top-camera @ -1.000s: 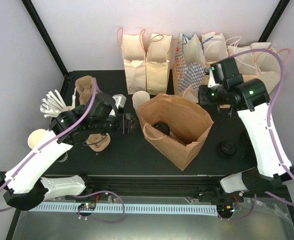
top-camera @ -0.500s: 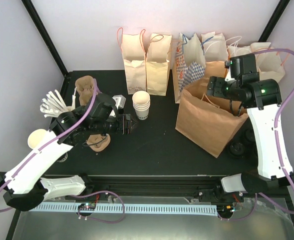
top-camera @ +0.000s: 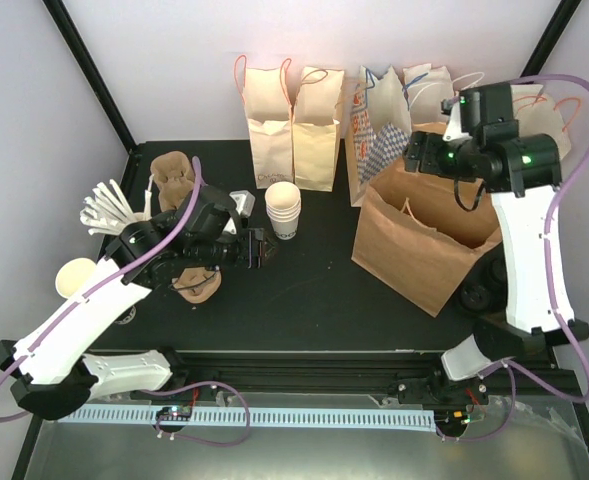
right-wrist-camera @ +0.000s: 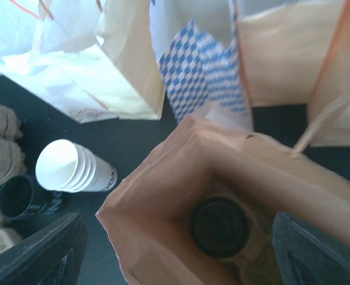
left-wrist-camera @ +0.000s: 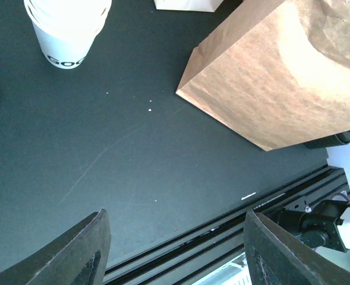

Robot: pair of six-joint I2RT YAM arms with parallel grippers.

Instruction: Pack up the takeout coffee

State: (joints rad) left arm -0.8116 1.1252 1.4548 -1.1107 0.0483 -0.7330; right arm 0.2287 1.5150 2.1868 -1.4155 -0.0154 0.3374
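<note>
Right wrist view: right gripper [right-wrist-camera: 177, 218] hangs released, jaws wide, above takeout coffee [right-wrist-camera: 219, 227] inside the brown bag [right-wrist-camera: 163, 178].

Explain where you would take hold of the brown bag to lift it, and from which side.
Take the paper handle at the top rim, coming straight down from above. The brown bag stands upright with its mouth open and the coffee sits at its bottom, so a top grip should keep it level. Its broad, soft walls would probably crumple under a side pinch.
</note>
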